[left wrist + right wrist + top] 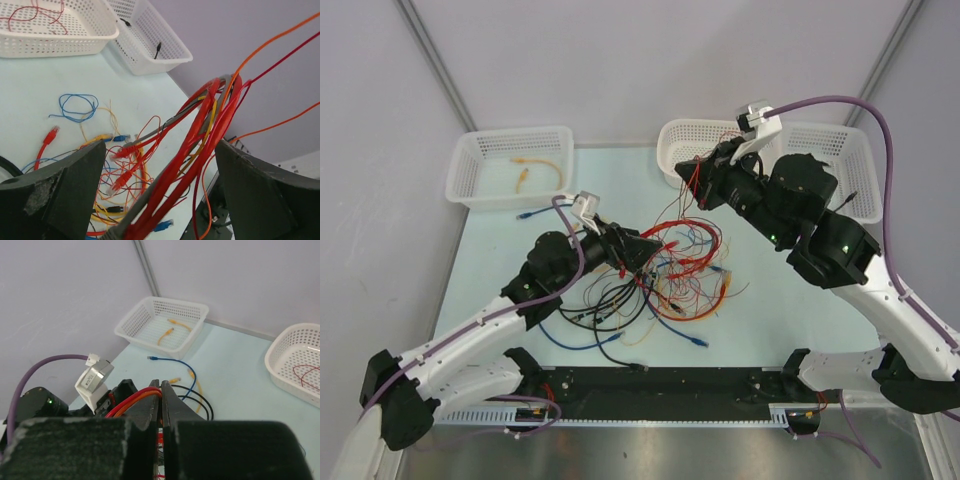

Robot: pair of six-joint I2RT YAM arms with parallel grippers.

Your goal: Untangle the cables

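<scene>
The cables (pixel 672 268) lie as a tangle of red, orange, yellow, blue and black wires at the table's middle. My left gripper (pixel 645 252) sits at the tangle's left side, open wide. In the left wrist view a taut red bundle (pixel 200 145) runs between its fingers (pixel 65 190) without being pinched. My right gripper (pixel 683 172) hovers in front of the middle basket. It is shut on thin red and orange cables (pixel 132 399) that stretch up from the tangle, and its jaws (pixel 161 390) are pressed together.
Three white baskets stand along the back: the left one (pixel 512 133) holds orange cables, the middle one (pixel 670 135) red wire, the right one (pixel 845 135) a black plug. Loose blue cables (pixel 570 343) and black loops (pixel 605 300) lie near the front.
</scene>
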